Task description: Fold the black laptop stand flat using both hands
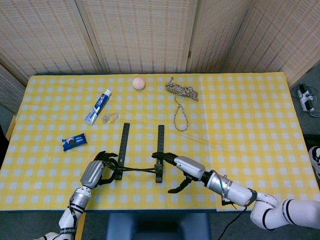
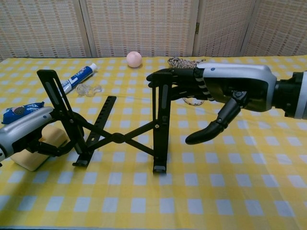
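Fingers of the right hand [image 2: 225,93] drape over the laptop stand [image 2: 120,136]'s right upright; the left hand [image 2: 26,132] grips its left arm, cross-brace between.

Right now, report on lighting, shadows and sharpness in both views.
Head view: even, soft lighting, no glare, only faint shadows under the laptop stand; small items look slightly soft. Chest view: the stand and right hand are sharp, the left hand at the frame edge is cropped, and the ball is mildly soft.
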`<state>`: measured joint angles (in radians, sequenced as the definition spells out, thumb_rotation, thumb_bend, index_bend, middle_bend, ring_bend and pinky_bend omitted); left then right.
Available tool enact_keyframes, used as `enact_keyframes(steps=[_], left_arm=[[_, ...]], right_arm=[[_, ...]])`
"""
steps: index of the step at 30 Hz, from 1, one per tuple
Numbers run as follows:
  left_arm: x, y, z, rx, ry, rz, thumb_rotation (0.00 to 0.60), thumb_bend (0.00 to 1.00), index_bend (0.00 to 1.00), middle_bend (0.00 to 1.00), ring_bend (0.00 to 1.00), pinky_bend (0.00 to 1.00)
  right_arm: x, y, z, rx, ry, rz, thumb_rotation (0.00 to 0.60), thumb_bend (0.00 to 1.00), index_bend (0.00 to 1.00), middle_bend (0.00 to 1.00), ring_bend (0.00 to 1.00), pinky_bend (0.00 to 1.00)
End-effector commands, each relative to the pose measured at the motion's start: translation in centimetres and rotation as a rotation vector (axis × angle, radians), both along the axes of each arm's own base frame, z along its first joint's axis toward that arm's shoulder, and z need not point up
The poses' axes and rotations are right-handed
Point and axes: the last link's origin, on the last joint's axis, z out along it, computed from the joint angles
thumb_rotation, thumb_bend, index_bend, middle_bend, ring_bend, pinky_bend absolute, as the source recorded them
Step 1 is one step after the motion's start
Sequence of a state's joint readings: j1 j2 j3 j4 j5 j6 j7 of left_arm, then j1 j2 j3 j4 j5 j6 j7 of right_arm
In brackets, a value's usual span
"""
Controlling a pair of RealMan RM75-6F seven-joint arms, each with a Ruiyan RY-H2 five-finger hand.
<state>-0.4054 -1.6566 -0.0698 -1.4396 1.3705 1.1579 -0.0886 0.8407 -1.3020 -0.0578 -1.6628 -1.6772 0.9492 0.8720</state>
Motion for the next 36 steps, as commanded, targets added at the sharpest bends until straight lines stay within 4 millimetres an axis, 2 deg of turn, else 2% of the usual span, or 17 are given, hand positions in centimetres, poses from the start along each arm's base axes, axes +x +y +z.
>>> enact_keyframes(steps=[1, 8, 14, 17, 25, 31, 36], left_arm=[[-0.1, 0.0, 0.0, 0.01, 0.008, -0.001, 0.6, 0.5, 0.54, 0.27, 0.2, 0.12], [-0.2, -0.2, 0.0, 0.017, 0.016, 0.0, 0.6, 0.5, 0.53, 0.27, 0.2, 0.12], [-0.2, -0.2, 0.0, 0.014, 0.008, 0.003, 0.6, 0.51, 0.58, 0.28, 0.22, 0.12], [-0.1, -0.2, 0.0, 0.006, 0.002, 0.004, 0.6, 0.5, 0.56, 0.29, 0.22, 0.12], [0.1, -0.3, 0.0, -0.012, -0.003, 0.006, 0.6, 0.5, 0.53, 0.29, 0.22, 0.12], [0.2, -0.4, -0.1, -0.021, -0.005, 0.008, 0.6, 0.5, 0.53, 0.28, 0.22, 0.12], [0.5, -0.4, -0.2, -0.031, -0.007, 0.007, 0.6, 0.5, 0.53, 0.28, 0.22, 0.12]], right_arm=[[0.0, 0.0, 0.0, 0.0, -0.001, 0.001, 0.6, 0.18, 0.0, 0.06, 0.11, 0.0], [0.0, 0.1, 0.0, 0.002, -0.001, 0.002, 0.6, 0.18, 0.0, 0.06, 0.11, 0.0], [-0.1, 0.0, 0.0, -0.001, 0.001, -0.001, 0.6, 0.18, 0.0, 0.06, 0.11, 0.0], [-0.4, 0.0, -0.1, -0.003, 0.01, -0.007, 0.6, 0.18, 0.0, 0.06, 0.11, 0.0], [-0.6, 0.1, -1.4, 0.037, 0.02, -0.03, 0.6, 0.18, 0.0, 0.07, 0.12, 0.0], [0.2, -0.4, -2.4, 0.041, -0.047, -0.047, 0.6, 0.18, 0.0, 0.1, 0.14, 0.0], [0.5, -0.8, -3.6, 0.109, -0.118, -0.121, 0.6, 0.18, 0.0, 0.11, 0.16, 0.0]])
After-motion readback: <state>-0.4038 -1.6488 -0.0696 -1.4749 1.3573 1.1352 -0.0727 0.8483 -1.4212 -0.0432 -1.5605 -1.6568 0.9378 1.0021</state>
